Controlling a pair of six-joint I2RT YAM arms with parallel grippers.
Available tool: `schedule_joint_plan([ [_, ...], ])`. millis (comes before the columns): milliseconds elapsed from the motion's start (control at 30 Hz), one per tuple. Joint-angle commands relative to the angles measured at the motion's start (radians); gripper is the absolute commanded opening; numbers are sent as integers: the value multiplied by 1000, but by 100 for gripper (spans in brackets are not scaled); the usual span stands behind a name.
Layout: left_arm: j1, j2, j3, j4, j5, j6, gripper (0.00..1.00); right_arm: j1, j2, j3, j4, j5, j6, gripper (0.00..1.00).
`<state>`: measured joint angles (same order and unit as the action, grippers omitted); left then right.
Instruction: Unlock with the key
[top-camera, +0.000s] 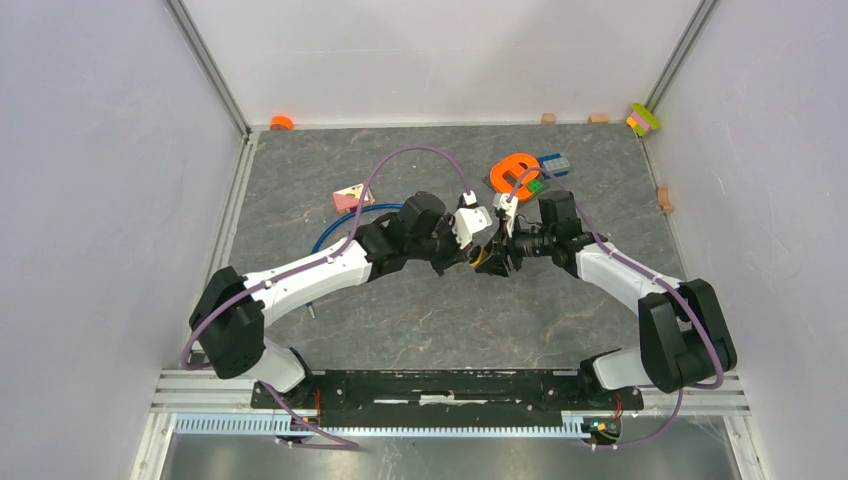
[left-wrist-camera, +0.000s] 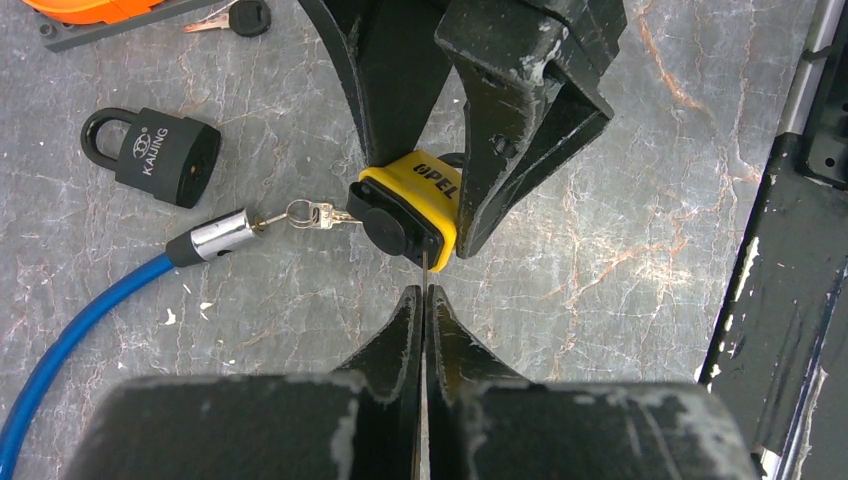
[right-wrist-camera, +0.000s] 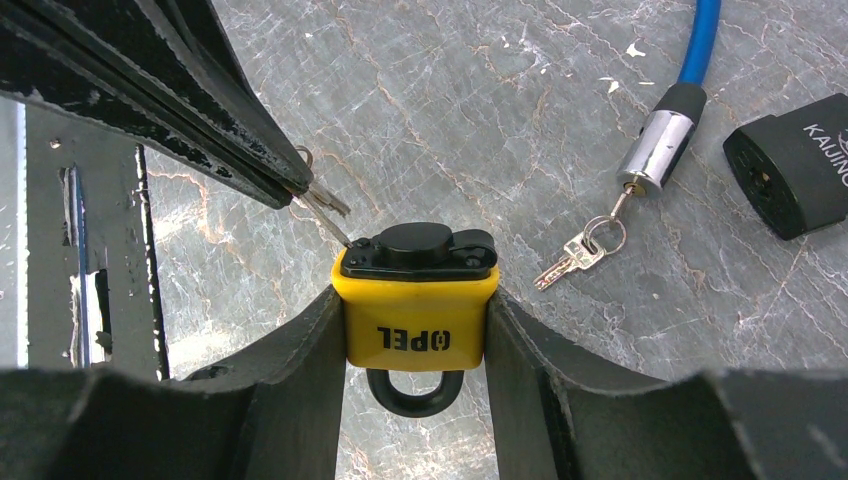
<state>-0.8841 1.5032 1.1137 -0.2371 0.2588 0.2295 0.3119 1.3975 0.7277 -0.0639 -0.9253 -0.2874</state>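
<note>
Left gripper (right-wrist-camera: 290, 190) is pinched narrow on the key (right-wrist-camera: 330, 222), whose tip sits at the black cap of the yellow padlock (left-wrist-camera: 425, 182). The right gripper (right-wrist-camera: 415, 300) clamps that padlock mid-table. At ten o'clock from it in the left wrist view, a black padlock (left-wrist-camera: 160, 155) lies on the grey marbled table (left-wrist-camera: 620, 300). White walls (top-camera: 450, 50) surround the table.

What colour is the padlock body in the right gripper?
Yellow padlock; clearest in right wrist view.

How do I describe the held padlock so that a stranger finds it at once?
In the middle of the grey table, the right claw grips a padlock while the left claw holds a key to it. It alone is yellow; the other padlock, loose near the blue cable, is black.
</note>
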Motion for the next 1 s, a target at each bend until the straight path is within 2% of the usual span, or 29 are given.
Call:
schedule_joint_plan([
  [0, -7, 1, 32, 21, -16, 35, 2, -1, -22, 18, 54, -26, 11, 0],
  [967, -15, 9, 21, 13, -16, 51, 2, -1, -12, 30, 47, -23, 14, 0],
])
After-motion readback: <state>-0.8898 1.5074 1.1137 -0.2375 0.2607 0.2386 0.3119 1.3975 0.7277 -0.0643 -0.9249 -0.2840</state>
